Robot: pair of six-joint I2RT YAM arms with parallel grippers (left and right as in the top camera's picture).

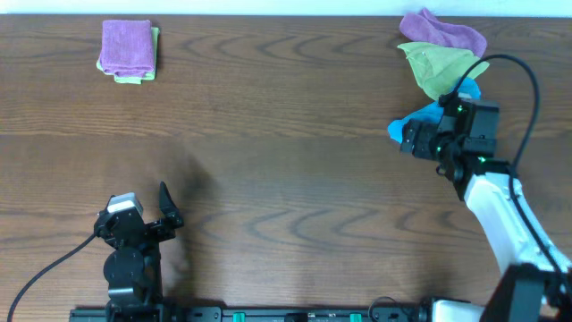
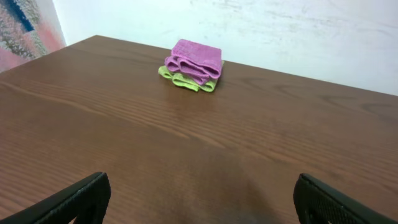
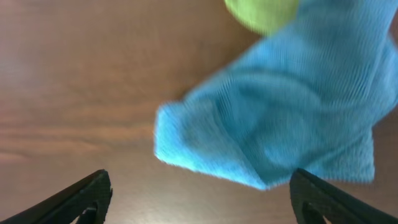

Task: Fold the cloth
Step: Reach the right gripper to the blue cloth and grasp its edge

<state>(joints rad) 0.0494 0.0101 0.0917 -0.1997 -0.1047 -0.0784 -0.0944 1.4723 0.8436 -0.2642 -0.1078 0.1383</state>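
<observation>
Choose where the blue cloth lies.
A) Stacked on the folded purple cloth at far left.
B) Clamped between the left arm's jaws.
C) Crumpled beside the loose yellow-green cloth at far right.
C: the blue cloth lies bunched up, unfolded, against the loose yellow-green cloth.

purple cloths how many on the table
2. The folded purple cloth sits on a green cloth at the far left; the crumpled purple cloth lies at the far right. Another could be hidden beneath it.
</observation>
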